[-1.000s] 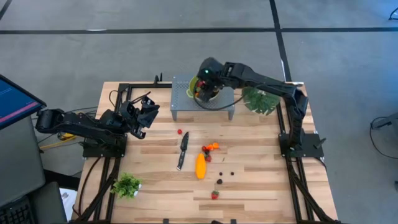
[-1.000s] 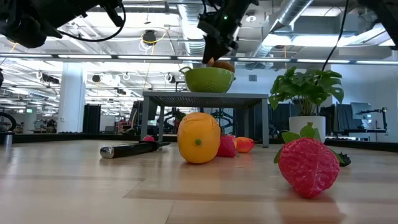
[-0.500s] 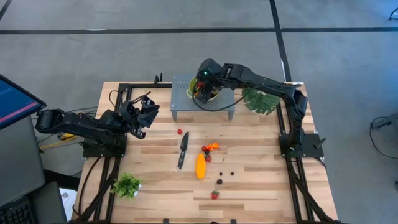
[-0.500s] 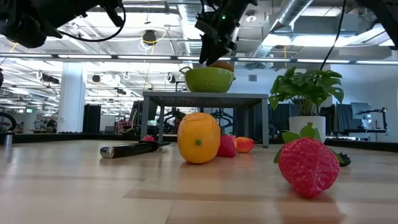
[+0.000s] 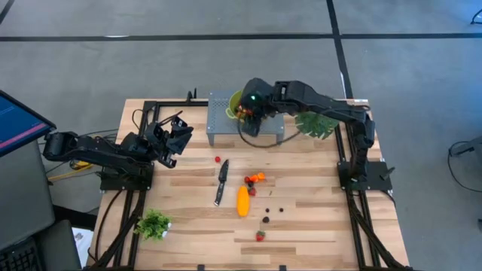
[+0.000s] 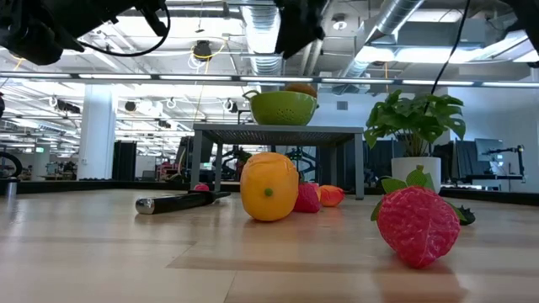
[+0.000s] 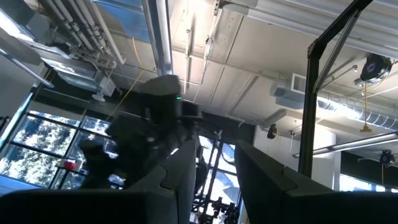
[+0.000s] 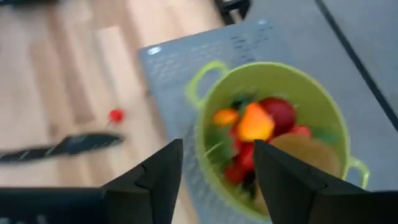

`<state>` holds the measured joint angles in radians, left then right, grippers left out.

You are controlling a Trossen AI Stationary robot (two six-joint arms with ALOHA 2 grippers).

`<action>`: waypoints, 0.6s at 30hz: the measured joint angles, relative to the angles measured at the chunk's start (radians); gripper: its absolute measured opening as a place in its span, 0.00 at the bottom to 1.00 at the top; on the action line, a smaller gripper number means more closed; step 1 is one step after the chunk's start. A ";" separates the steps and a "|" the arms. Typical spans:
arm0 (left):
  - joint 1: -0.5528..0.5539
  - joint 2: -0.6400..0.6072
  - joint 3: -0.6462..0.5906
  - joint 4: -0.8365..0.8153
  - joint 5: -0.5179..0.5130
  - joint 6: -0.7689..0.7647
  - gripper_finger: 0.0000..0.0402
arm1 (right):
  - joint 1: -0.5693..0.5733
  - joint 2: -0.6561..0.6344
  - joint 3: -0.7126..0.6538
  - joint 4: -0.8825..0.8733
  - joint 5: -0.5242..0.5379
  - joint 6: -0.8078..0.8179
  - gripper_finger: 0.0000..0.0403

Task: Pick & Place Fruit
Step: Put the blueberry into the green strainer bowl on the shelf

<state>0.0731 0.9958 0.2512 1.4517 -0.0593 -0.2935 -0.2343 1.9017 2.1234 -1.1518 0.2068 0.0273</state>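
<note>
Right gripper above the fruit bowl, fingers apart and empty

I see the green colander on the grey stand at the table's far side, holding a kiwi and small fruit; a yellow-orange fruit and strawberry lie near the knife. The left gripper waits left; I cannot tell its opening.

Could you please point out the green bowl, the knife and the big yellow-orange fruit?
green bowl (image 8: pixel 323 106): right wrist view, on its inner wall.
knife (image 5: pixel 223 175): high view, on its handle.
yellow-orange fruit (image 5: pixel 242 201): high view, on its middle.
</note>
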 joint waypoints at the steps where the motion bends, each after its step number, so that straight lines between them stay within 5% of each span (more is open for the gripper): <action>1: 0.000 0.000 0.000 0.000 0.000 0.000 0.26 | 0.019 -0.002 0.013 -0.029 0.000 0.000 0.45; 11: 0.000 0.000 0.000 0.000 0.004 0.000 0.26 | 0.219 0.000 0.053 -0.414 0.000 0.206 0.34; 18: 0.000 0.000 0.000 0.000 0.003 0.000 0.26 | 0.398 -0.022 -0.011 -0.412 0.026 0.252 0.29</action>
<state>0.0734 0.9958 0.2512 1.4517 -0.0559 -0.2935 0.1640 1.8793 2.1120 -1.5642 0.2327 0.2791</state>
